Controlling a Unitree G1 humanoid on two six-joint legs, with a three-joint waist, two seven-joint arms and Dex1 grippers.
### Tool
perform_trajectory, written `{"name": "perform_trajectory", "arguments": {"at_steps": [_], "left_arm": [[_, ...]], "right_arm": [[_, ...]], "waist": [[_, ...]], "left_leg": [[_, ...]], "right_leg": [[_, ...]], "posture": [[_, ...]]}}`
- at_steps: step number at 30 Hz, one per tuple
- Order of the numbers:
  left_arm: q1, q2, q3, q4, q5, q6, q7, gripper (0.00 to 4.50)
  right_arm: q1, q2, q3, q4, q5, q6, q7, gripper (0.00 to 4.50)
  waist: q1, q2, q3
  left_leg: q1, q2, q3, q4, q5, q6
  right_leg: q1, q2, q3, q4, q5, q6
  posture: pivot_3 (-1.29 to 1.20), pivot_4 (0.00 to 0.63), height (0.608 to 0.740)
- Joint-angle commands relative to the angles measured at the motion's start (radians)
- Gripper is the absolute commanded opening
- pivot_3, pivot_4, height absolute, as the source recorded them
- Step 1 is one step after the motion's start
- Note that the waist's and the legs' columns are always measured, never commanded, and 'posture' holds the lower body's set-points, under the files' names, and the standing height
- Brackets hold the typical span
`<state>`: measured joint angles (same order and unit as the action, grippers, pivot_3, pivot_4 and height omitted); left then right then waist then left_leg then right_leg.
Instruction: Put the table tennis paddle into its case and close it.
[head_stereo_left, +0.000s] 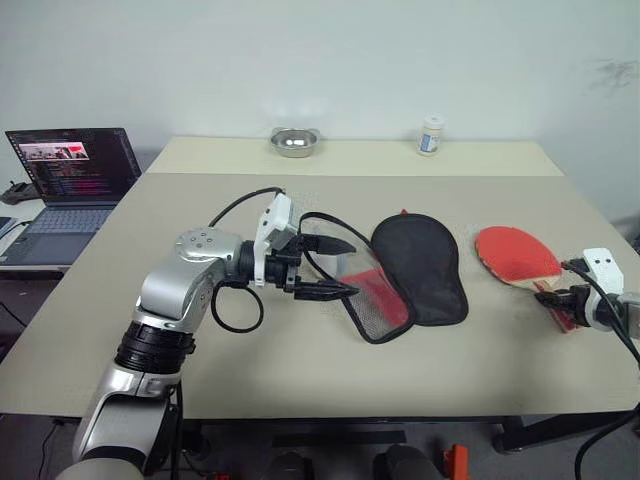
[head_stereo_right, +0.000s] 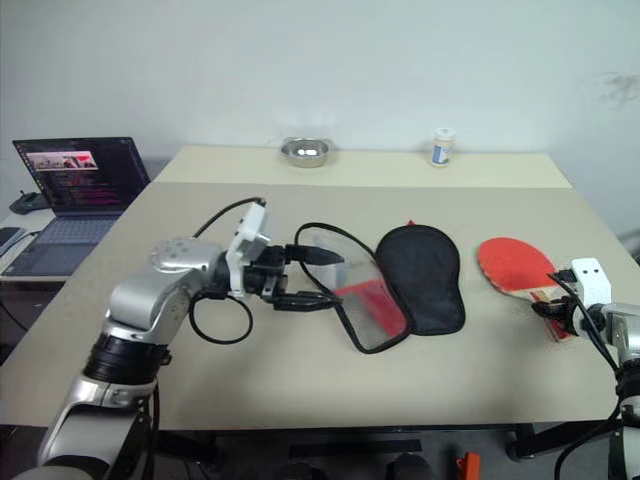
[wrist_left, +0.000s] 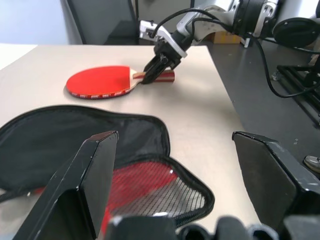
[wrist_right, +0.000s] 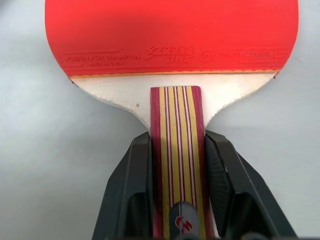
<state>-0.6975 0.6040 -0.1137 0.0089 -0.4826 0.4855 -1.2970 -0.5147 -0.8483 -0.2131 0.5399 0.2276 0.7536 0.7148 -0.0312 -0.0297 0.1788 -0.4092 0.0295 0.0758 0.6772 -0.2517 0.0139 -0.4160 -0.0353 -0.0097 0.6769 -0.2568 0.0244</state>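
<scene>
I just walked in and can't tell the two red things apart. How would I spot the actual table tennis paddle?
Start at the big beige table and look to the robot's right side, past the flat black case lying open in the middle. The table tennis paddle lies there, the right gripper closed on its handle. Unlike the soft case with its mesh pocket, it is a solid round red face with a striped wooden handle.
</scene>
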Motion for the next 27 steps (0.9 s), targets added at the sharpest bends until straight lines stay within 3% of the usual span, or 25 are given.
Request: {"name": "perform_trajectory", "arguments": {"at_steps": [1, 5, 10, 12, 16, 20, 27], "left_arm": [[-0.004, 0.026, 0.045, 0.016, 0.008, -0.034, 0.007, 4.0], [-0.011, 0.046, 0.057, 0.044, 0.017, -0.047, 0.008, 4.0], [-0.018, 0.039, 0.051, 0.043, 0.014, -0.047, 0.01, 4.0], [-0.021, 0.032, 0.048, 0.044, 0.015, -0.05, 0.014, 4.0], [-0.03, 0.021, 0.041, 0.055, 0.021, -0.06, 0.01, 4.0], [-0.032, 0.013, 0.039, 0.057, 0.027, -0.066, 0.014, 4.0], [-0.009, 0.009, 0.04, 0.035, 0.024, -0.061, 0.021, 4.0]], "right_arm": [[-0.004, -0.02, -0.111, -0.215, 0.072, 0.096, -0.045, 1.05], [-0.009, 0.051, -0.202, -0.536, 0.148, 0.29, -0.175, 1.05], [0.004, 0.351, -0.213, -0.912, 0.194, 0.537, -0.404, 1.05], [-0.018, 0.505, -0.238, -0.985, 0.191, 0.618, -0.495, 1.05], [-0.018, 0.666, -0.152, -0.997, 0.146, 0.598, -0.604, 1.05], [0.016, 0.71, -0.074, -0.937, 0.11, 0.526, -0.632, 1.05], [0.053, 0.652, -0.012, -0.819, 0.081, 0.417, -0.597, 1.05]], "waist": [[0.0, 0.001, 0.001], [-0.002, 0.004, 0.003], [-0.001, 0.004, 0.002], [0.001, 0.004, 0.002], [0.004, 0.005, 0.003], [0.007, 0.005, 0.003], [0.002, 0.005, 0.003]], "left_leg": [[-0.001, 0.0, 0.001, 0.0, 0.0, 0.0], [-0.006, 0.002, 0.001, -0.001, 0.0, 0.0], [-0.006, 0.004, -0.003, -0.001, 0.001, -0.002], [-0.006, 0.003, -0.003, -0.001, 0.001, -0.003], [-0.007, 0.0, -0.003, -0.001, 0.002, -0.003], [-0.009, -0.002, -0.002, -0.001, 0.001, -0.002], [-0.009, -0.001, -0.003, -0.001, 0.001, -0.002]], "right_leg": [[-0.001, 0.0, 0.0, 0.0, 0.0, 0.0], [-0.008, -0.001, 0.001, 0.002, 0.0, 0.0], [-0.007, -0.001, -0.002, 0.002, 0.0, 0.0], [-0.007, -0.001, -0.002, 0.002, 0.0, 0.0], [-0.007, -0.002, -0.002, 0.003, 0.0, -0.001], [-0.007, -0.002, -0.002, 0.0, 0.002, -0.004], [-0.008, 0.0, -0.003, 0.0, 0.002, -0.004]], "posture": [[0.0, 0.15, 0.74], [0.0, 0.15, 0.74], [0.0, 0.15, 0.74], [0.0, 0.15, 0.74], [0.0, 0.15, 0.74], [0.0, 0.15, 0.74], [0.0, 0.15, 0.74]]}}
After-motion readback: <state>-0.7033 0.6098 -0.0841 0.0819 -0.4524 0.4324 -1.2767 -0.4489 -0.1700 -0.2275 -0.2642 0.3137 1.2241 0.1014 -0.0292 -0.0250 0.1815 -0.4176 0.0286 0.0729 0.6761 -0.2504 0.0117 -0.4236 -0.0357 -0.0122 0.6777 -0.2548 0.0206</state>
